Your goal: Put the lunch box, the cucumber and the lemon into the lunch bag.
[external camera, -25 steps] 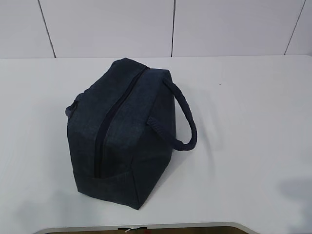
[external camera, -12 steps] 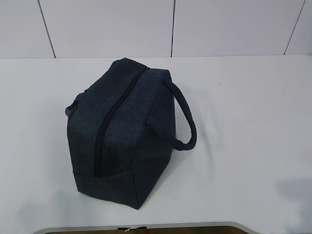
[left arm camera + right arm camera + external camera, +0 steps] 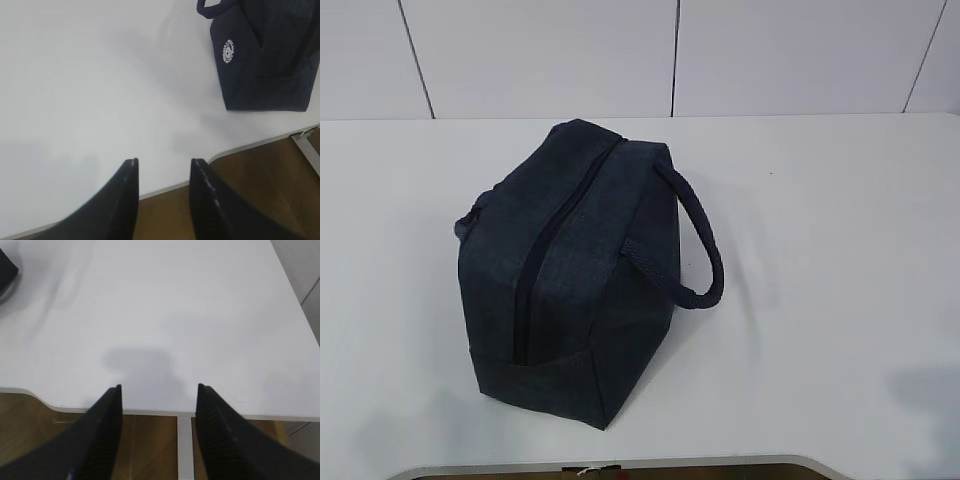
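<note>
The dark navy lunch bag (image 3: 570,270) stands on the white table (image 3: 820,250), its long top zipper shut and one loop handle (image 3: 695,250) lying to the right. In the left wrist view the lunch bag (image 3: 265,60) shows at the upper right with a small white round logo. My left gripper (image 3: 164,162) hangs open over the table's front edge, nothing between its fingers, well apart from the bag. My right gripper (image 3: 159,387) is open too, above the front edge with nothing in it. The lunch box, the cucumber and the lemon are out of view.
The table's front edge (image 3: 620,465) runs just below the bag, with brown floor (image 3: 250,190) beyond it. A white panelled wall (image 3: 670,55) stands behind the table. A table leg (image 3: 185,445) shows under the right gripper.
</note>
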